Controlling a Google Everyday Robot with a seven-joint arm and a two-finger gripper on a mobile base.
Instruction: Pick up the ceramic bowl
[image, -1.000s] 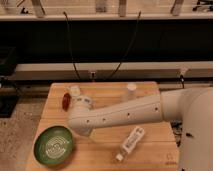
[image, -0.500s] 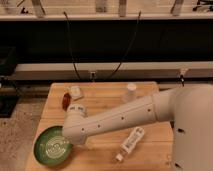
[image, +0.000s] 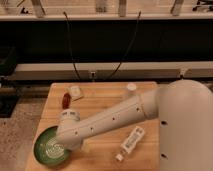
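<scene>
The gripper (image: 64, 145) is down over the bowl (image: 50, 148) at the near left corner of the table (image: 107, 95). The bowl seems heavy, stiff, slippery and breakable; I would grasp its rim.

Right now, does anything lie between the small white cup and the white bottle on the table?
Yes: in the camera view the robot's arm crosses between the white cup and the white bottle; the gripper sits hidden over the ceramic bowl.
</scene>
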